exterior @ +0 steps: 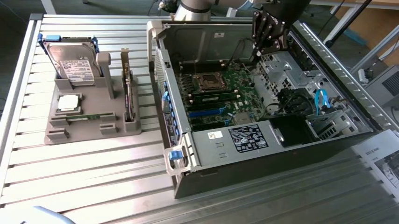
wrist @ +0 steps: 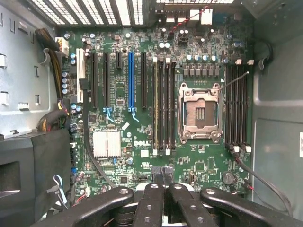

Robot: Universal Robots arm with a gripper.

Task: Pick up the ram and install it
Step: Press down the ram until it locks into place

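My gripper [exterior: 268, 46] hangs over the far end of the open computer case [exterior: 187, 154], above the motherboard [wrist: 118, 156]. Its fingers [wrist: 164, 184] are pressed together with nothing between them. One green ram stick [exterior: 84, 116] lies flat in the grey fixture [exterior: 81, 133] on the exterior view's left, far from the gripper. A second ram stick [exterior: 215, 97] appears seated in a memory slot [wrist: 155, 106] beside the empty processor socket [wrist: 199, 113]. The other memory slots on both sides of the socket stand empty.
The grey fixture also carries a hard drive [exterior: 72, 63], a square silver processor [exterior: 67, 103] and an upright dark expansion card [exterior: 128, 93]. Inside the case are a power supply [exterior: 249, 135], blue cables [exterior: 321, 100] and a drive cage. A slatted metal table [exterior: 93, 186] lies underneath.
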